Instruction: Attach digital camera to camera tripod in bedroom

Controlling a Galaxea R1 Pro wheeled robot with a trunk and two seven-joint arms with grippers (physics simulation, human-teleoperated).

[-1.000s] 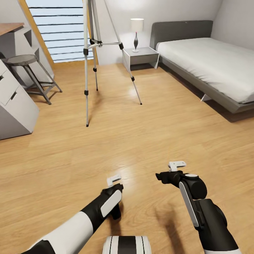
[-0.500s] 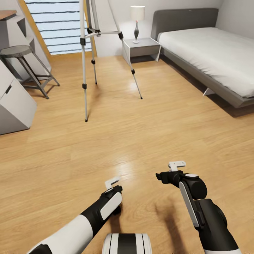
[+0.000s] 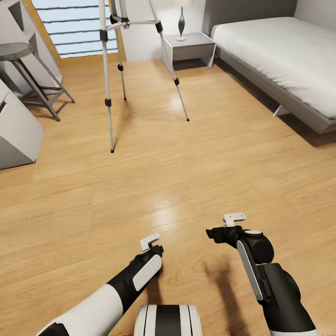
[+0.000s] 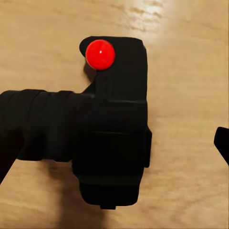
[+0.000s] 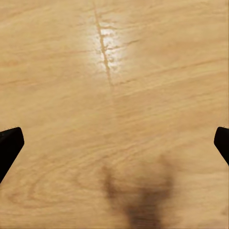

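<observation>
Head view showed the camera tripod [image 3: 108,74] standing well ahead and left of the robot, nearer the left gripper [image 3: 150,246], which clasped the digital camera [image 4: 112,129], while the right gripper [image 3: 223,232] hung spread and empty.

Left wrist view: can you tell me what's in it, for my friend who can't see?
A black camera with a round red button on top sits close up, its short lens pointing sideways. Behind it is light wood floor.
</observation>
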